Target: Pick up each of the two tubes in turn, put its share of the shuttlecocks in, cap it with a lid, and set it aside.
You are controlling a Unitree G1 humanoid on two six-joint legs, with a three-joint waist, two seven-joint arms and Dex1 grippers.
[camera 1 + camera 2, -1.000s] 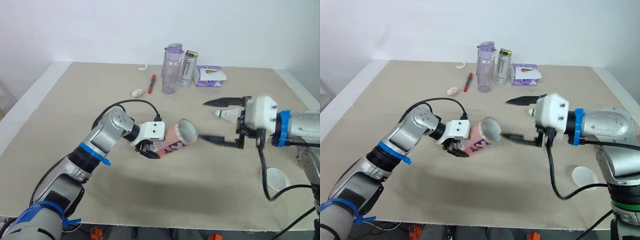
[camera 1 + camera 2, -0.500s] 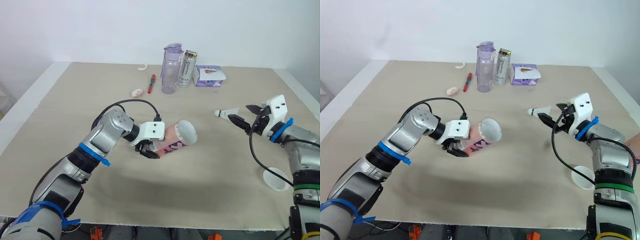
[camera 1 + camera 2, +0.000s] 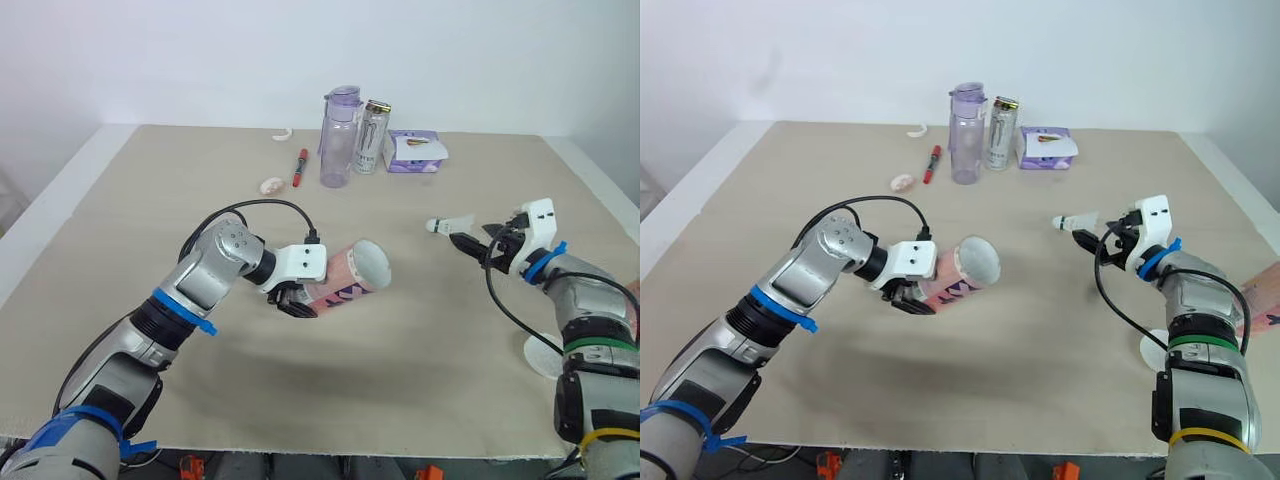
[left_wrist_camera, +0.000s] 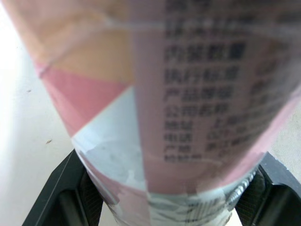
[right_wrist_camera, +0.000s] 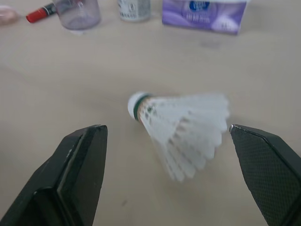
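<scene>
Right wrist view: right tool (image 3: pixel 478 244) wide open, shuttlecock (image 5: pixel 181 125) lying on tabletop (image 3: pixel 150 200) just ahead of it, not gripped. Left tool (image 3: pixel 298 296) clamped on pink tube (image 3: pixel 350 277), held tilted, mouth uncapped. Lid (image 3: pixel 546 354) lying near right edge. Well along imo: one tube already set aside; loading, capping, setting aside still to do for the held one.

Pink-patterned tube (image 3: pixel 345 282), seemingly white shuttlecock (image 5: pixel 186 125).

Head stereo pair: high, forward-and-down, sharing the whole tabletop (image 3: pixel 150 170); left wrist: hard against the tube (image 4: pixel 188 94); right wrist: close on the shuttlecock (image 5: pixel 183 125), facing the tabletop's far edge.
</scene>
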